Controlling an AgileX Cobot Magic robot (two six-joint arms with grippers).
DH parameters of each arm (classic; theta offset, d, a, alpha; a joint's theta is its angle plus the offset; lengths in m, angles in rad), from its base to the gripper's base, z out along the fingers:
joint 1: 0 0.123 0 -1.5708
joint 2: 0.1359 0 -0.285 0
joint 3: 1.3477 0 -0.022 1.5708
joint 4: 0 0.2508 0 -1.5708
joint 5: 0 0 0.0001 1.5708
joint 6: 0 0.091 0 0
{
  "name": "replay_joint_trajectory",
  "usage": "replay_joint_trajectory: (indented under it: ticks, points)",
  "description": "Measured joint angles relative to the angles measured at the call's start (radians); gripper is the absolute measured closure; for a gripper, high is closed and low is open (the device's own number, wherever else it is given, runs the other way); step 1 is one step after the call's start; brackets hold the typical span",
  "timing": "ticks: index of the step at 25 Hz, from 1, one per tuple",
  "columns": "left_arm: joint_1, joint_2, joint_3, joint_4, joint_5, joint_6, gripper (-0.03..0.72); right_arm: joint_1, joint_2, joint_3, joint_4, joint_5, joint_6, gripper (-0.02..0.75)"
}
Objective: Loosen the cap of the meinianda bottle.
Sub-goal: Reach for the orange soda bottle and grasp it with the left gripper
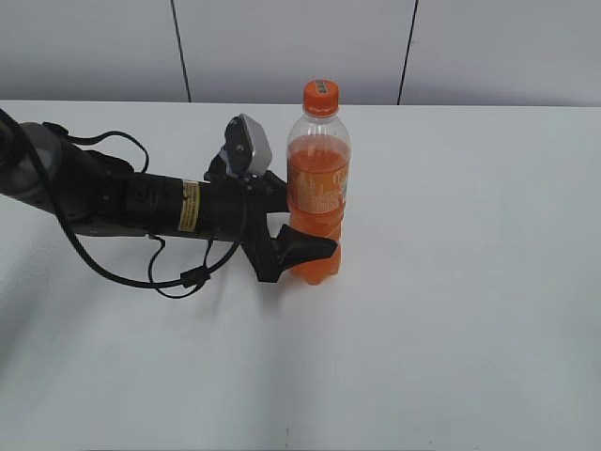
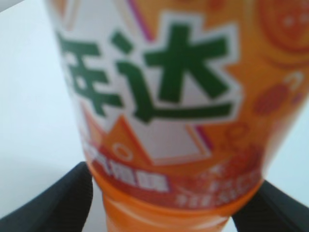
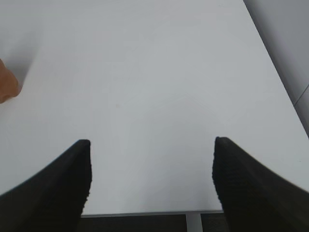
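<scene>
The meinianda bottle (image 1: 317,193) stands upright mid-table, holding orange drink, with the orange cap (image 1: 320,97) on top. My left gripper (image 1: 312,247) reaches in from the left and is shut on the bottle's waisted lower body, just under the label. In the left wrist view the label (image 2: 164,92) fills the frame, with one black finger on each side of the bottle at the gripper (image 2: 176,198); the cap is out of that view. My right gripper (image 3: 152,179) is open and empty above bare table; it does not show in the exterior view.
The white table (image 1: 470,310) has a grey panelled wall (image 1: 282,47) behind it. The left arm's black cable (image 1: 169,277) loops on the table beside the arm. The table's front edge (image 3: 145,213) lies under the right gripper. An orange patch (image 3: 7,87) shows at that view's left edge.
</scene>
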Motion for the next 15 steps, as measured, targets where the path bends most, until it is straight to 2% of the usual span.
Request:
replay_joint_trajectory:
  ticks: [2, 7, 15]
  points:
    - [0.0, 0.0, 0.0, 0.0, 0.0, 0.0, 0.176, 0.0, 0.0, 0.0, 0.0, 0.0, 0.0, 0.152]
    - [-0.001, 0.0, 0.0, 0.001, -0.001, 0.0, 0.277, 0.0, 0.0, 0.0, 0.0, 0.0, 0.0, 0.152]
    - [-0.001, 0.0, -0.001, 0.022, -0.005, 0.0, 0.277, 0.0, 0.0, 0.0, 0.0, 0.0, 0.0, 0.152]
